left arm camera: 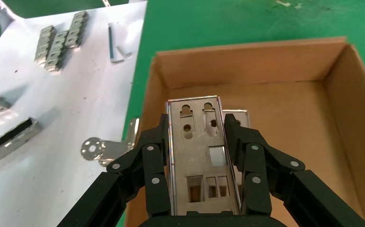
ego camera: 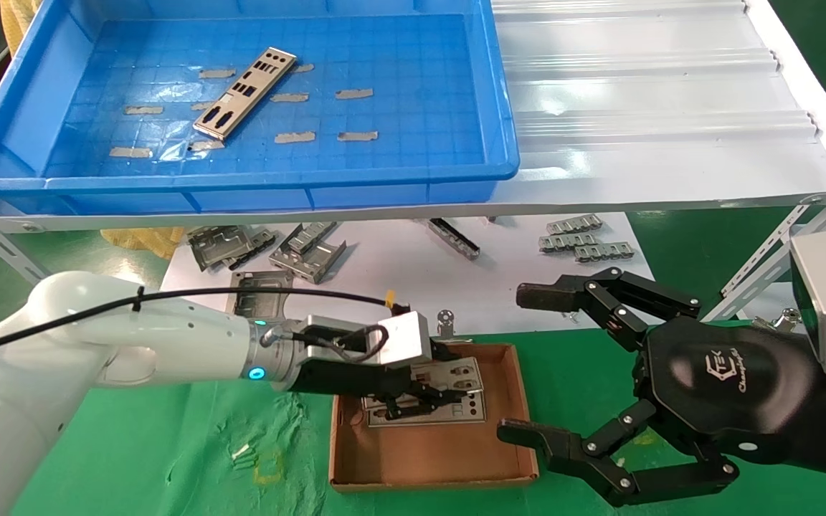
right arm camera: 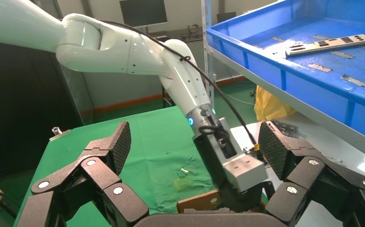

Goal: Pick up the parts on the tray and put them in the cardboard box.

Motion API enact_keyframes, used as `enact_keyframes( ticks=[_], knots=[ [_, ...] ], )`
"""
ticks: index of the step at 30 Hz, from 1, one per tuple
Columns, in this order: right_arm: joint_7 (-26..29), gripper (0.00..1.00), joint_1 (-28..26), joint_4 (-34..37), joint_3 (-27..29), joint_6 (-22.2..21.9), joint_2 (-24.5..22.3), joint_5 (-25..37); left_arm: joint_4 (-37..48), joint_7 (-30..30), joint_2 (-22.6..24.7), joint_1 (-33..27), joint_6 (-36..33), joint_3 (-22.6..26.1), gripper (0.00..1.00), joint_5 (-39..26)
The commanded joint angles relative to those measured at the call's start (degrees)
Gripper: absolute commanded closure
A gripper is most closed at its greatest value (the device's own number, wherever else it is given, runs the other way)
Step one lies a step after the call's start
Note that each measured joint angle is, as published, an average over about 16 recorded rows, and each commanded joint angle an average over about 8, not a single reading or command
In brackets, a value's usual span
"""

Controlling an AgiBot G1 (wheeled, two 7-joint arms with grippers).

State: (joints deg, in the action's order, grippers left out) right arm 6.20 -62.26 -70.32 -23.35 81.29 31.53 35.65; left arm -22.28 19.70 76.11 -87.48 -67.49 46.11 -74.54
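The blue tray [ego camera: 241, 179] stands on the shelf at the back left, and one silver part [ego camera: 244, 93] lies slanted on its floor. Lower down, the cardboard box [ego camera: 420, 451] rests on green cloth. My left gripper [ego camera: 449, 398] is inside the box, shut on a part [left arm camera: 199, 151] by its two long edges. A second part [left arm camera: 237, 116] lies under it in the box. My right gripper [ego camera: 520, 362] hangs open and holds nothing, just right of the box. The right wrist view shows the tray [right arm camera: 265, 61], its part [right arm camera: 329, 44] and a box corner [right arm camera: 197, 201].
Grey tape scraps [ego camera: 355, 93] dot the tray floor. The white ribbed shelf [ego camera: 657, 107] stretches right of the tray. Bent grey brackets [ego camera: 305, 251] and small metal pieces [ego camera: 585, 244] lie on a white sheet behind the box. Green cloth [ego camera: 169, 444] covers the table.
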Motion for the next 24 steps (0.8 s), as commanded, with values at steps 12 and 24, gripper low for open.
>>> enact_keyframes(
  ticks=[12, 24],
  knots=[
    [0.0, 0.0, 0.0, 0.0, 0.0, 0.0, 0.0, 0.0, 2.51, 3.56, 0.82, 0.19, 0.09, 0.42, 0.0, 2.04],
    [0.0, 0.0, 0.0, 0.0, 0.0, 0.0, 0.0, 0.0, 6.06, 0.51, -2.08, -0.66, -7.73, -2.06, 0.0, 7.85]
  ],
)
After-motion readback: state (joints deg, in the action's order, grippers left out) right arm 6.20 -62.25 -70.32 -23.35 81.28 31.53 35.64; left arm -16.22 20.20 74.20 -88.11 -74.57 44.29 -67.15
